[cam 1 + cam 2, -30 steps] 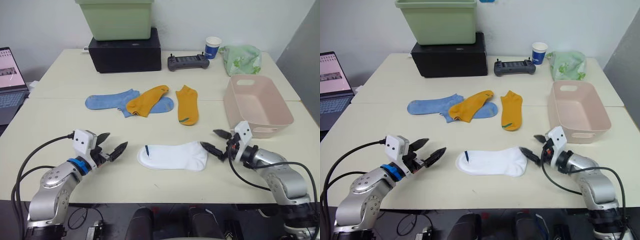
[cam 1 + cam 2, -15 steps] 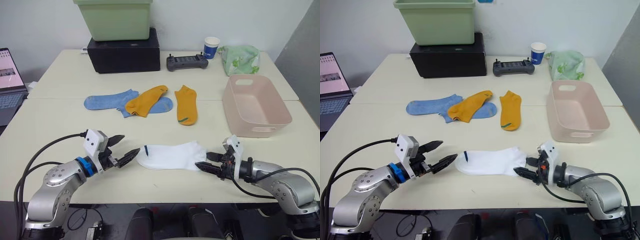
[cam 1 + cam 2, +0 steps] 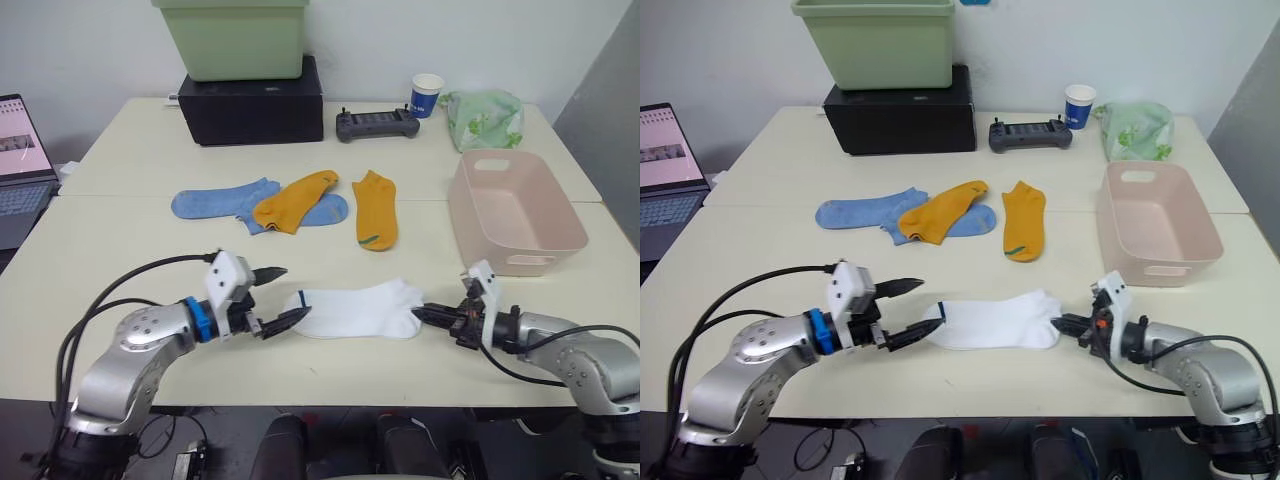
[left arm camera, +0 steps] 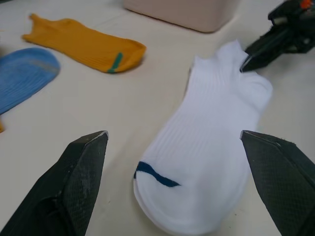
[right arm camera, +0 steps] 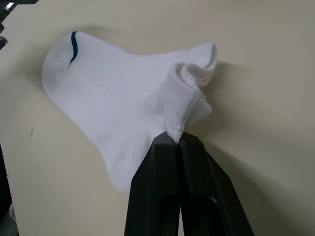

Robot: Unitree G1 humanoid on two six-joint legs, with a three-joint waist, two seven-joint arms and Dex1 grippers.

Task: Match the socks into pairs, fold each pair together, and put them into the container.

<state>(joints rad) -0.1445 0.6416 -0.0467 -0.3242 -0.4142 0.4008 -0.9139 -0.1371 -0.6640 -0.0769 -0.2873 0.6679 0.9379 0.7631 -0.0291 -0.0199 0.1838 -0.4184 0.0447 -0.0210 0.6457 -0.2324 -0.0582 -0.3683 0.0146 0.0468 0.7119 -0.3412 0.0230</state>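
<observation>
Right gripper [image 3: 432,316]: fingers pinched on the cuff of the white socks [image 3: 358,309], on the table's near half.
Left gripper [image 3: 283,297]: jaws spread wide at the toe end of the white socks, gripping nothing.
White socks: 2 stacked flat, blue mark at the toe.
Middle row: 2 light blue socks [image 3: 222,200], 1 mustard sock [image 3: 293,200] lying across them, another mustard sock [image 3: 375,208] just beside.
Pink tub [image 3: 512,212]: right of the row, holding no socks.
Far edge: black box [image 3: 250,100] under green bin [image 3: 231,37], controller [image 3: 376,124], paper cup [image 3: 426,95].
</observation>
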